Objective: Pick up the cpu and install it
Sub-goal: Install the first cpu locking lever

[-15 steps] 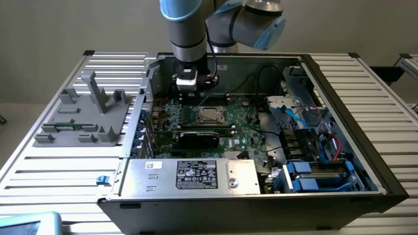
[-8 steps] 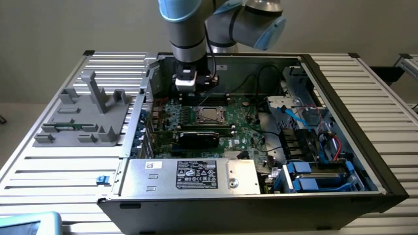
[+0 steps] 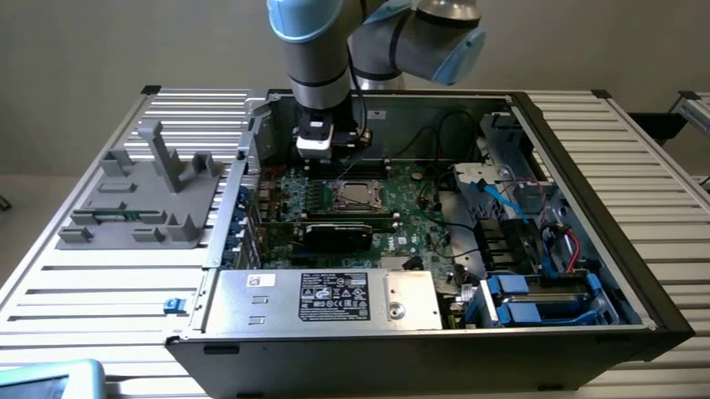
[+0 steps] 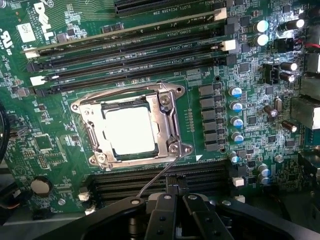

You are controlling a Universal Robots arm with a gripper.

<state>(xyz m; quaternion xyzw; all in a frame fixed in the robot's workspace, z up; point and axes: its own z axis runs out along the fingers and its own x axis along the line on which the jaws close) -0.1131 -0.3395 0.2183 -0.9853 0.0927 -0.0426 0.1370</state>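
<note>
One cpu (image 3: 355,194) seated, gripper (image 3: 329,154) closed on nothing

Exterior view: the gripper hangs inside the open case (image 3: 604,208), at about 11 o'clock from the cpu. The chip lies flat in its socket mid-motherboard (image 3: 427,218), so I'd call it installed. Wrist view: the cpu (image 4: 129,131) fills the window of the metal frame (image 4: 170,117), which overlaps its edges, probably to clamp it. My gripper's (image 4: 173,197) fingertips are pressed together, empty and clear of the chip.

Apparently a robotics lab or assembly workshop: marked out by a slatted aluminium table (image 3: 89,299), an opened computer case (image 3: 421,362) laid flat, its green motherboard (image 4: 80,15) exposed, a grey fixture tray (image 3: 145,208), a blue-jointed robot arm (image 3: 316,58) overhead.
</note>
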